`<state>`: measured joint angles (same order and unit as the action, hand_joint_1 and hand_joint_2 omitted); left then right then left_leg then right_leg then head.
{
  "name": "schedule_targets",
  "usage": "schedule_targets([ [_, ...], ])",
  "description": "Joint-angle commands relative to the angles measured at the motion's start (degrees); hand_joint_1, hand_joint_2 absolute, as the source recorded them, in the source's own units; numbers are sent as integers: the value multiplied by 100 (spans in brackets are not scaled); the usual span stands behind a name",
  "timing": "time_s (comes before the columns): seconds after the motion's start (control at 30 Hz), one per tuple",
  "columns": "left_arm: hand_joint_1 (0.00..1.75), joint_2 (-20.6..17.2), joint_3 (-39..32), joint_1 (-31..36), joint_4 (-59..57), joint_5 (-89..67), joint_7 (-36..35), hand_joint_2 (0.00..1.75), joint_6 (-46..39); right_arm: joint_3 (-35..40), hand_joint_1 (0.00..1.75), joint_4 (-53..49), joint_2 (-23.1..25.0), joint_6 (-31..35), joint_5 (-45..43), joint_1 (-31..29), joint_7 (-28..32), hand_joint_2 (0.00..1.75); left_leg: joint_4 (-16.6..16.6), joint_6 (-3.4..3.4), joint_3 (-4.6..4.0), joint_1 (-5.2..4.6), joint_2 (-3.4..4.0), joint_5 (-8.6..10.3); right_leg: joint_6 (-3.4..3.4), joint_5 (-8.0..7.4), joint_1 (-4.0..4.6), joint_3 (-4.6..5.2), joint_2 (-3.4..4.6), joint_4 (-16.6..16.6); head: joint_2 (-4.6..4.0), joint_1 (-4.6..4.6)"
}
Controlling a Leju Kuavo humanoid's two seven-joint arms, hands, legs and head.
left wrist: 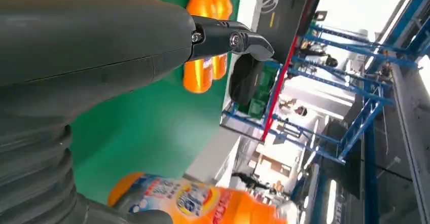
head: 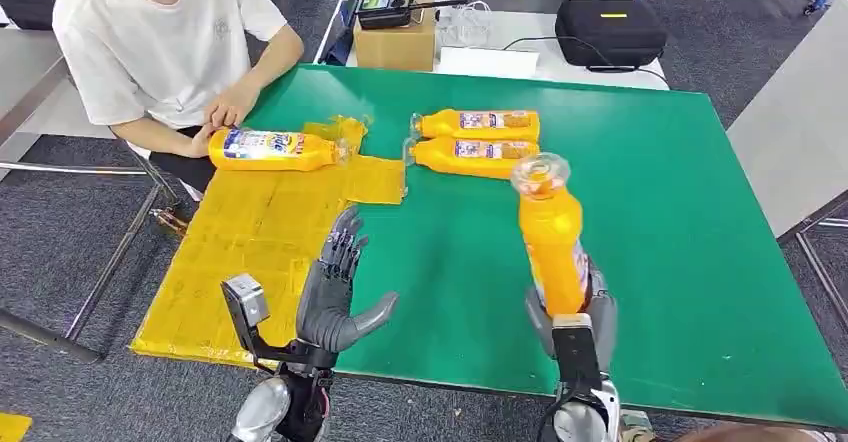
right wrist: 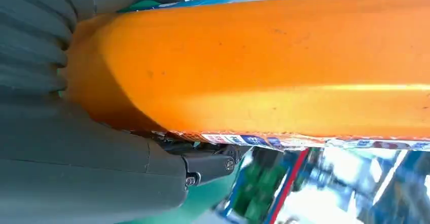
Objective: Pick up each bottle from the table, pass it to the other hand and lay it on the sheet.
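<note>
**Bottle raised in your right hand**

Your right hand (head: 572,314) grips an orange bottle (head: 551,237) upright above the green table (head: 680,212). Your left hand (head: 338,287) is spread wide, holding nothing, beside the yellow sheet (head: 240,242), where one bottle (head: 275,149) lies.

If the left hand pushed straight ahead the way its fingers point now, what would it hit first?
Probably nothing on the green table: it would pass above the yellow sheet and the bottles lying there. The left hand is open and raised, so depth is uncertain.

One bottle (head: 275,149) on the sheet (head: 250,252), two bottles (head: 478,141) right of it.
</note>
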<state>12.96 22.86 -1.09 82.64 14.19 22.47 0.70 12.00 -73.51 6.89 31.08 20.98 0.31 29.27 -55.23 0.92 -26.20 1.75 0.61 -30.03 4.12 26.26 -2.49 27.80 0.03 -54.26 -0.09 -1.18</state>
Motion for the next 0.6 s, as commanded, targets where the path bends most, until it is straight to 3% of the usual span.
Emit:
schedule_targets([
  [0.03, 0, -42, -107, -28, -288, 33, 44, 175, 1, -707, 175, -224, 407, -102, -336, 36, 169, 175, 10, -15, 5, 2, -3, 0, -32, 0, 8, -1, 0, 10, 2, -2],
  [0.23, 0, -42, -107, -28, -288, 33, 44, 175, 1, -707, 175, -224, 407, -102, -336, 36, 169, 175, 6, -11, -6, 2, -9, 1, -24, -1, 7, 12, -2, 9, 0, -2],
  [0.37, 0, -82, -211, -55, -145, -109, 462, 175, -148, -614, 175, -236, 467, -171, -350, -41, 257, 175, 13, -26, -4, 9, -15, 3, -49, -6, 20, 7, -4, 22, 0, -2],
  [0.4, 0, -118, -227, -66, -126, 5, 479, 175, -30, -479, 175, -207, 447, -244, -296, -81, 281, 175, 3, -10, -11, 2, -2, -1, -18, -2, 7, 18, 5, 6, 0, 0],
  [0.47, 0, -129, -198, -120, -95, 79, 392, 175, 284, -319, 175, -154, 429, -353, -274, -107, 261, 175, 6, -17, -10, 6, 0, -1, -33, -4, 13, 16, 8, 10, 0, 0],
  [0.53, 0, -189, -95, -147, -178, -157, 451, 175, 422, 126, 175, 1, 303, -914, -57, -169, 9, 175, 9, -14, -7, 5, 2, -1, -30, -4, 12, 13, 10, 11, 0, -2],
  [0.6, 0, -123, -169, -61, -418, -82, 331, 175, 536, 800, 175, 266, 121, -1150, 743, -299, -14, 175, 12, -12, -4, 6, 9, -1, -27, -6, 11, 12, 17, 13, 0, 0],
])
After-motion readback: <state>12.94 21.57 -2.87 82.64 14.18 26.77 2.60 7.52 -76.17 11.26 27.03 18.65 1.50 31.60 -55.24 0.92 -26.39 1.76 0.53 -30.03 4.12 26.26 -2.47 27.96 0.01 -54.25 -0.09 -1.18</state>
